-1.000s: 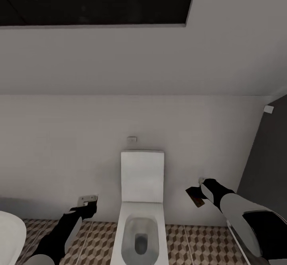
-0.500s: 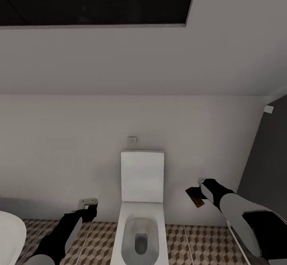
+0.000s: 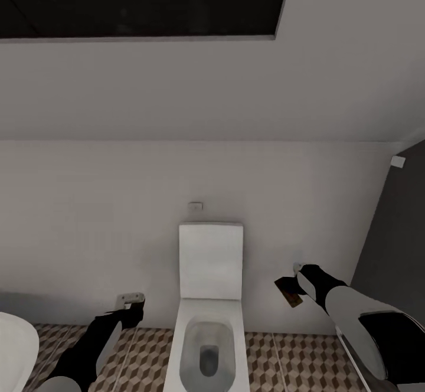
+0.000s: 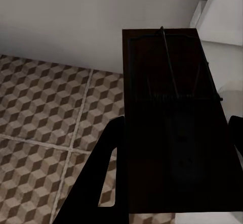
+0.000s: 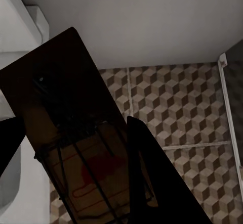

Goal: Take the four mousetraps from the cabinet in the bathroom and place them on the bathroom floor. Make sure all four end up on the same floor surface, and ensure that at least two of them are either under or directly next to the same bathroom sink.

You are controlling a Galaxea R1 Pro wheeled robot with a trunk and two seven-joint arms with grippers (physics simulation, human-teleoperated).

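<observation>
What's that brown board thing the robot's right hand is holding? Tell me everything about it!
It is a mousetrap: a small flat rectangular board that looks like dark brown wood, with thin wire parts across one face and a red mark printed near one end. The right end effector holds it by one end, tilted, up in the air above the cube-patterned floor, beside the white toilet. Only the end effector's dark fingers touch it. Much of it lies in shadow, so finer details are hard to make out.

Count: two mousetraps, one (image 3: 130, 299) at the left end effector (image 3: 131, 306) and one (image 3: 288, 291) at the right end effector (image 3: 301, 283); one toilet (image 3: 209, 297); one wall plate (image 3: 195, 207) above it; one dark ceiling opening (image 3: 141, 2).
</observation>
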